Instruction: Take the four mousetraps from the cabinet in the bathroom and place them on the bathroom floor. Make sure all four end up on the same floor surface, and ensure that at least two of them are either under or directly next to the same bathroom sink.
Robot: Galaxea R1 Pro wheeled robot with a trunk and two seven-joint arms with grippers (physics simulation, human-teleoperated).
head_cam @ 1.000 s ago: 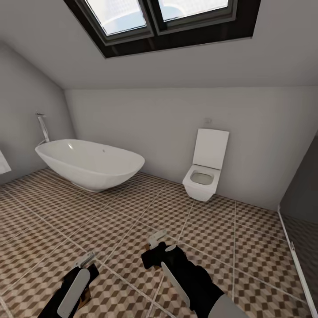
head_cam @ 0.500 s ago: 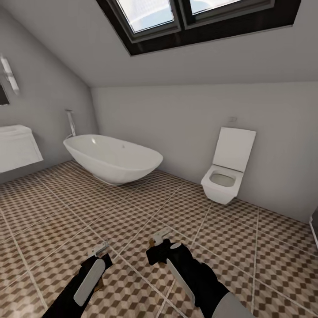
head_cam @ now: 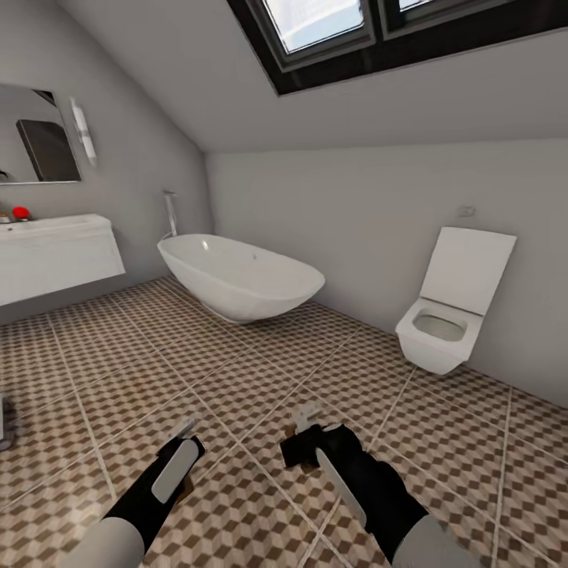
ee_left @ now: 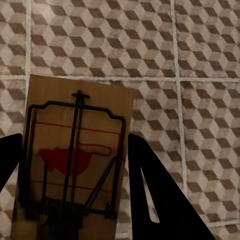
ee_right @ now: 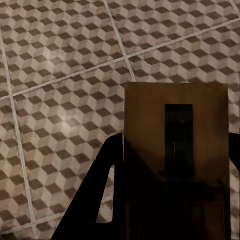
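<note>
Tan wood mousetrap (ee_left: 75, 160) clamped in left pincer (head_cam: 185, 432), second mousetrap (ee_right: 175, 150) clamped in right pincer (head_cam: 308, 416); both carried low over bathroom floor (head_cam: 237, 379), likely for placing near sink (head_cam: 51, 225), far left beyond bathtub (head_cam: 241, 276).

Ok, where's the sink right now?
In the head view the sink sits at the far left on its white floating vanity, below the mirror, left of the bathtub.
</note>
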